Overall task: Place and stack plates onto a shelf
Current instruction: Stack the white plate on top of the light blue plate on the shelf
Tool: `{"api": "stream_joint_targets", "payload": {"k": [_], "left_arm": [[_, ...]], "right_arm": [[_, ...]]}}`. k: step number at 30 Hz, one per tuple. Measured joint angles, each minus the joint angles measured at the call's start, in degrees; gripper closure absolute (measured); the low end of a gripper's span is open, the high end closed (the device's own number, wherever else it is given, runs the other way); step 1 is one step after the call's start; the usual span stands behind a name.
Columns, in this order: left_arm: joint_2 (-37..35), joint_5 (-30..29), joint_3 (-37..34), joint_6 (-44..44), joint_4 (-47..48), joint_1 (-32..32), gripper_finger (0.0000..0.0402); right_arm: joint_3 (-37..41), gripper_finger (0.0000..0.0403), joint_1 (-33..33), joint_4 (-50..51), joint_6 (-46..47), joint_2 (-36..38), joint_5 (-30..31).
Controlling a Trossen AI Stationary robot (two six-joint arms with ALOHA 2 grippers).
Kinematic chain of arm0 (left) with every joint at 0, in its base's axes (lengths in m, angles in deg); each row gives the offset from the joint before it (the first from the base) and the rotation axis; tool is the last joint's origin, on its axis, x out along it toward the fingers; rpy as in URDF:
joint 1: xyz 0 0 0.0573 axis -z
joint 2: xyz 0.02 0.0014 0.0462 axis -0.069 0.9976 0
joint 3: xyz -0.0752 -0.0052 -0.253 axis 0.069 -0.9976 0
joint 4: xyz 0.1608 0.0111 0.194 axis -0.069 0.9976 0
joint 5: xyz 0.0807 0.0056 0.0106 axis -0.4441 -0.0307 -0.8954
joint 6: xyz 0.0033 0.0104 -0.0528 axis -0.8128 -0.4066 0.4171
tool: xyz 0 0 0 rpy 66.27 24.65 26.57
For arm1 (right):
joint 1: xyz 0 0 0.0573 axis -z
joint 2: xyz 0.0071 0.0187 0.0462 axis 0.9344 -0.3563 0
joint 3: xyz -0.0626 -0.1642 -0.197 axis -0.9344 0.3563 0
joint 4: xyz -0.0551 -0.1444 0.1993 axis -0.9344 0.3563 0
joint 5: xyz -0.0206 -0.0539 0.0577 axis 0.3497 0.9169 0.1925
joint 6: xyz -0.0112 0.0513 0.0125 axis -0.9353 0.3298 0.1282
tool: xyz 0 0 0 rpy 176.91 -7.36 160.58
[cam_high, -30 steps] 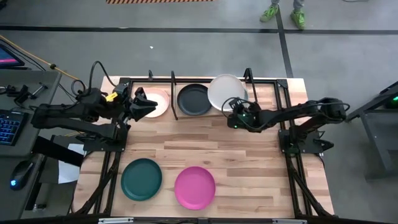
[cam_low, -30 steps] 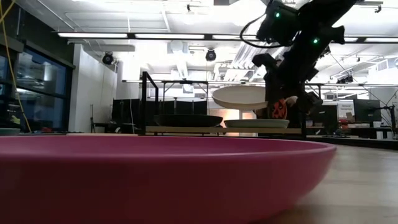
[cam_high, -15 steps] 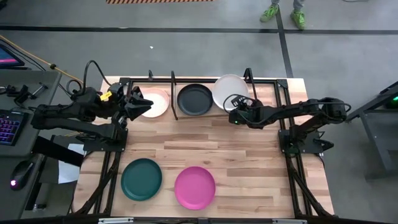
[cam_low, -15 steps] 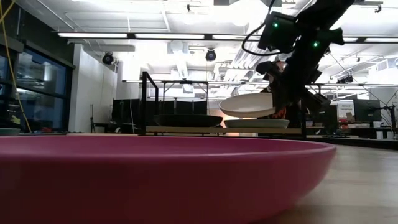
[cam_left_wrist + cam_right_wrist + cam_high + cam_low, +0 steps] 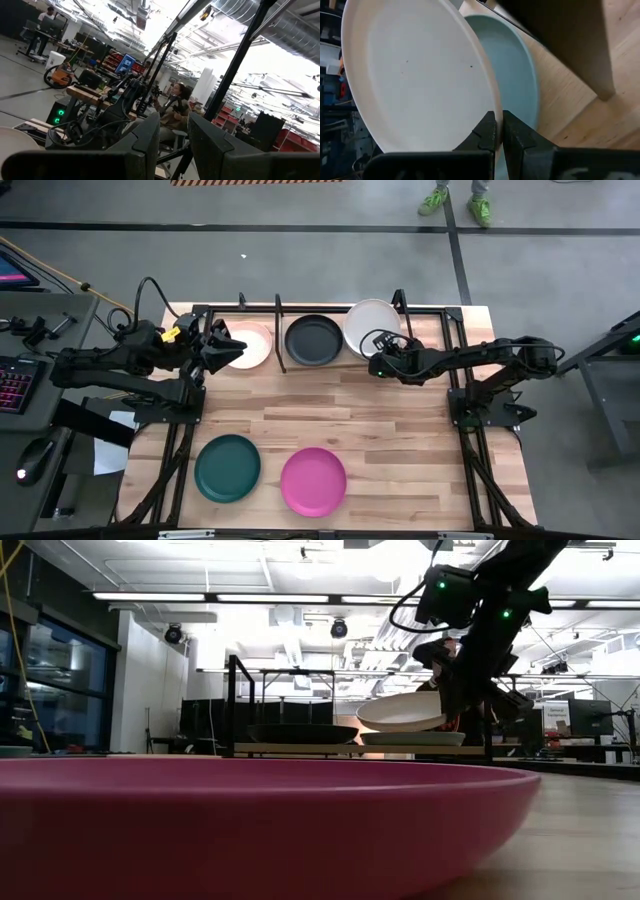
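My right gripper [image 5: 382,360] is shut on the white plate [image 5: 368,326] at the right end of the shelf [image 5: 330,364], a light-wood board in a black wire frame along the far edge. The white plate hovers tilted just above the light blue plate [image 5: 522,85], which lies on the shelf board [image 5: 300,749]. The black plate [image 5: 312,340] and the pale pink plate [image 5: 254,345] also lie on the shelf. My left gripper [image 5: 224,345] is open and empty high above the pink plate's left edge. The dark teal plate [image 5: 227,468] and the magenta plate [image 5: 313,481] lie flat near the table's near edge. My right gripper pinches the white plate's rim [image 5: 491,106] between its two fingers, at the plate's near-right edge. The fingers [image 5: 487,131] come from the table's right and near side, slanting slightly down. The plate [image 5: 400,712] is lifted, tilted with the held edge higher, over the light blue plate [image 5: 412,738].
Upright black posts [image 5: 278,330] stand between the pink and black plates and at the shelf's corners [image 5: 400,302]. Bare tabletop [image 5: 330,415] lies between the shelf and the two near plates. A keyboard and mouse sit on a desk [image 5: 20,380] left of the table.
My right gripper has moved slightly down and toward the table's right, lowering the white plate a little closer to the light blue plate; the plate has tipped, its free edge dropping. My left gripper has drawn back a little toward the table's left edge.
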Motion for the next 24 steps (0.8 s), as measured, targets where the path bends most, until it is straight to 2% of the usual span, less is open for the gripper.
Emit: {"api": "stream_joint_targets", "payload": {"k": [13,24], "left_arm": [[0.0,1.5,0.0,0.0,0.0,0.0,0.0312],[0.0,1.5,0.0,0.0,0.0,0.0,0.0312]], "right_arm": [[0.0,0.04,-0.1,-0.2,-0.5,0.0,-1.2],[0.0,0.031,-0.1,-0.3,0.7,0.0,-0.9]]}}
